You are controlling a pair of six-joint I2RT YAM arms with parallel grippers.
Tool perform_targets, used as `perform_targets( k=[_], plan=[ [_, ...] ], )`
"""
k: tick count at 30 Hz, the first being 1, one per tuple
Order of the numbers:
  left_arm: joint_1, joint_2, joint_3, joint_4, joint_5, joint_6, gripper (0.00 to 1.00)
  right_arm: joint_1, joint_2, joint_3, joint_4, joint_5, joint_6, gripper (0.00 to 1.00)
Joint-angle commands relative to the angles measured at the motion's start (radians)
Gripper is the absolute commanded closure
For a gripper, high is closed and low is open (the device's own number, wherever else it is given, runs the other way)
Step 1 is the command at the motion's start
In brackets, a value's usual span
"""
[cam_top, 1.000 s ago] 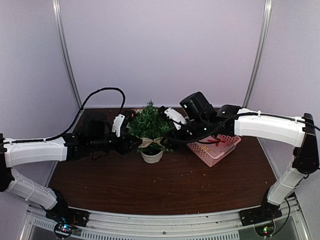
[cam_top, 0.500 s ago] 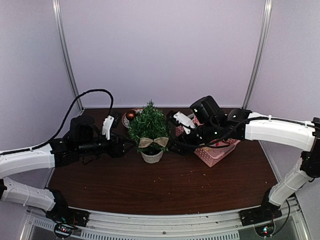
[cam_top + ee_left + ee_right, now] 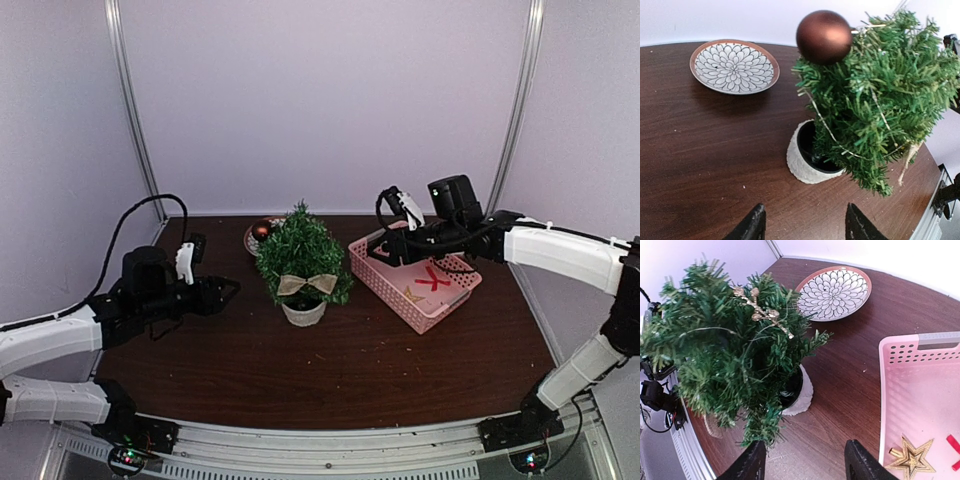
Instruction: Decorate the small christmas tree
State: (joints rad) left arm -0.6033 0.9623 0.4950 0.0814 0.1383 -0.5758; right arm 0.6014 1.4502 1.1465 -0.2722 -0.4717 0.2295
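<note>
Pot and all, the small christmas tree [image 3: 300,262] stands upright in the middle of the desk [image 3: 330,370], a brown bauble [image 3: 824,37] hanging near its top. The left gripper [image 3: 230,289] hovers beside it and the right gripper [image 3: 373,251] at the pink basket's [image 3: 432,305] edge. Both have fingers spread with nothing between them.

The small christmas tree [image 3: 880,95] fills the right half of the frame, its bushy green branches threaded with a thin gold string and rising from a rough whitish pot [image 3: 802,162] on the dark wooden table [image 3: 700,165]. A glossy brown ball [image 3: 824,36] sits against its branches at top centre. A white plate [image 3: 734,66] with a dark petal pattern and brown rim lies upper left, apart from the pot. At the bottom edge the left gripper [image 3: 805,229] shows two black fingertips [image 3: 752,227] spread apart with only bare table between them.
</note>
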Motion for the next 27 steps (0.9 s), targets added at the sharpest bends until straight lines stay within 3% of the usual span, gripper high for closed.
perform_targets(
  k=[1,9,27],
  plan=[
    [0.023,0.05,0.006,0.061,0.003,-0.046,0.48,-0.005,0.108,0.054,0.054,-0.072,0.012,0.45],
    [0.027,0.131,-0.021,0.169,0.032,-0.076,0.51,-0.001,0.253,0.022,0.195,-0.072,0.042,0.57],
    [0.027,0.152,-0.026,0.181,-0.001,-0.067,0.53,0.035,0.485,0.057,0.415,-0.098,0.123,0.7]
  ],
)
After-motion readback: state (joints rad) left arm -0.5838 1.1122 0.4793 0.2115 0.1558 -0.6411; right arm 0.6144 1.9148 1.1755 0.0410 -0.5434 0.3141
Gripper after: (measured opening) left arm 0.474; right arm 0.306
